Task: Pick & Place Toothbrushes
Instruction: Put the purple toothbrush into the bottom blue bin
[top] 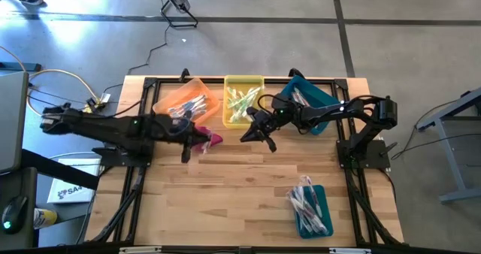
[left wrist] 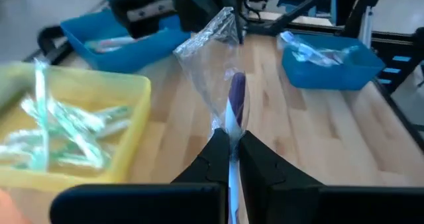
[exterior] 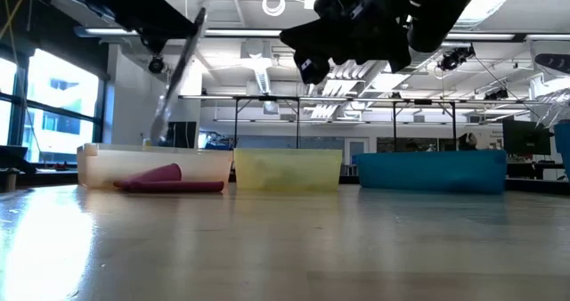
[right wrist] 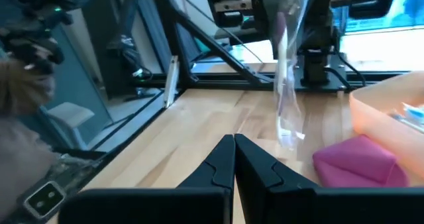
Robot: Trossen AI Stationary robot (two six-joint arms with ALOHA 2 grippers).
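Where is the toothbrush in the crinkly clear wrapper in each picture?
High view: hardly visible; it is at the left tool, next to the magenta cloth.
Low view: the wrapped toothbrush hangs tilted at upper left, above the orange bin.
Left wrist view: centre, pinched between the dark fingers.
Right wrist view: top centre, hanging upright.
Shared landmark: the magenta cloth, except in the left wrist view.

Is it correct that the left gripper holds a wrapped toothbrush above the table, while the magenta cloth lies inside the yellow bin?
Not quite. The left gripper does hold a wrapped toothbrush above the table, but the magenta cloth is not inside the yellow bin. The high view shows it on the wooden tabletop, just in front of the orange bin.
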